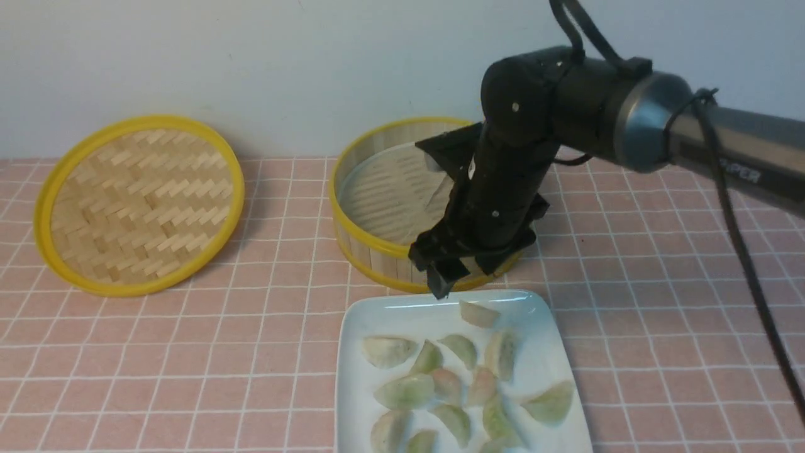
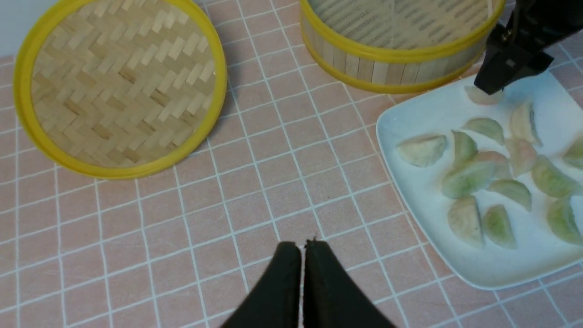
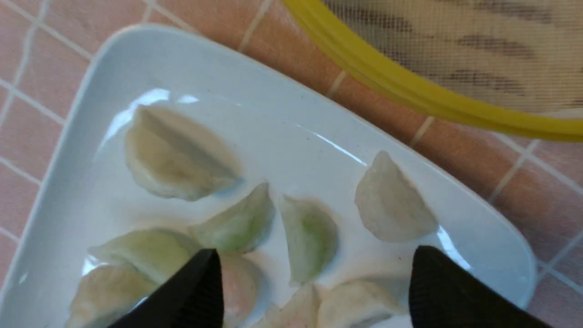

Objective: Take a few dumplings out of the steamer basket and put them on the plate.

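Front view | right claw [image 1: 465, 277]: wide, above plate [image 1: 371, 314] | dumplings [image 1: 405, 391]: on plate | basket [image 1: 377, 245]: behind plate | left claw [image 2: 304, 255]: narrow, fingers together

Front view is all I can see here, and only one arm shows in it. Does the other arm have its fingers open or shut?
Observer: Shut. The left wrist view shows the left fingers together, with no gap for a dumpling.
Operator: And the arm I can see, is it pinching a dumpling?
Observer: No. The right wrist view shows the right fingers spread wide, nothing gripped; the dumplings below lie on the plate.
Operator: My picture cuts off the plate's near side. Does it hang off the table?
Observer: No. The left wrist view shows the plate's near rim, with checked tablecloth beyond it.
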### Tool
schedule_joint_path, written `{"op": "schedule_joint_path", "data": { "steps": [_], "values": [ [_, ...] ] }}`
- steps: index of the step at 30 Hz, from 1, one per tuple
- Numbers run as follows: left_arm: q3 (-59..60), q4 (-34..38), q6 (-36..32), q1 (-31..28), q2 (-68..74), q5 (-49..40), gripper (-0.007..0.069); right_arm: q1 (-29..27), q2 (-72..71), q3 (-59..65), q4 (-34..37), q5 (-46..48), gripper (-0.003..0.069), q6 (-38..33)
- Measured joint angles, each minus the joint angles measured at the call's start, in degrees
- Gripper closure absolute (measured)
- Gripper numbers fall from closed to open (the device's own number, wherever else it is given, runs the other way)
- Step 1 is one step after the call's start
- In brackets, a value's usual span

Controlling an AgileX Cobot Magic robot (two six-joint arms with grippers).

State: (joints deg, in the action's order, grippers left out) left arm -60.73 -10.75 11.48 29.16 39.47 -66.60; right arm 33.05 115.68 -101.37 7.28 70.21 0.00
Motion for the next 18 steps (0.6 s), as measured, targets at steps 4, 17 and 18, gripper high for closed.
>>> {"op": "schedule_joint_path", "data": {
  "steps": [4, 17, 18],
  "values": [
    [0.00, 1.23, 0.00, 0.00, 0.00, -0.31, 0.0631, 0.00, -11.78, 3.08, -0.21, 0.06, 0.0374, 0.88],
    [4.36, 3.50, 0.00, 0.00, 0.00, 11.97, 0.0631, 0.00, -76.02, 42.70, -10.64, -19.81, 0.0672, 13.05],
    [5.43, 3.50, 0.00, 0.00, 0.00, 15.29, 0.0631, 0.00, -82.93, 48.17, -11.95, -24.76, 0.0672, 13.29]
  ]
}}
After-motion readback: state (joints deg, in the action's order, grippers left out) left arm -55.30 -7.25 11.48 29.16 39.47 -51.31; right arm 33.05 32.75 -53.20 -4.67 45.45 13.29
